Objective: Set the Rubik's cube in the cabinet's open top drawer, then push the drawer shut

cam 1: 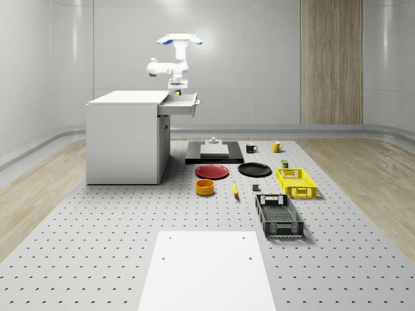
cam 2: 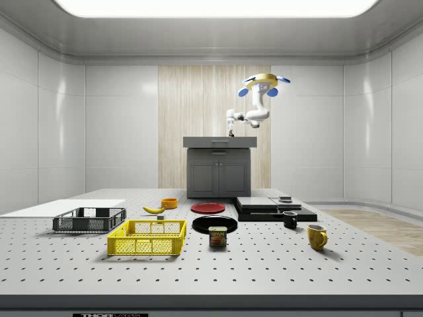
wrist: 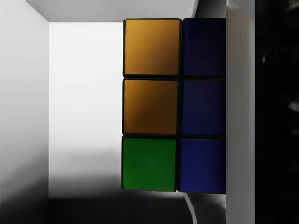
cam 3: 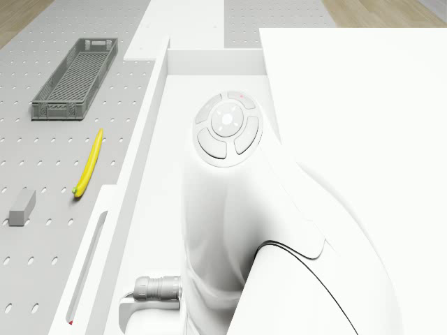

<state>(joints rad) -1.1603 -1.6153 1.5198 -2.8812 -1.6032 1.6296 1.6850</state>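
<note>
Whole-scene view: the drone hovers above the cabinet's open top drawer, its gripper lowered just over the drawer. Wrist view: the Rubik's cube sits right before the camera against the drawer's white inside; whether the fingers clasp it I cannot tell.

The Rubik's cube, showing orange, green and blue tiles, sits over the open white drawer.
</note>
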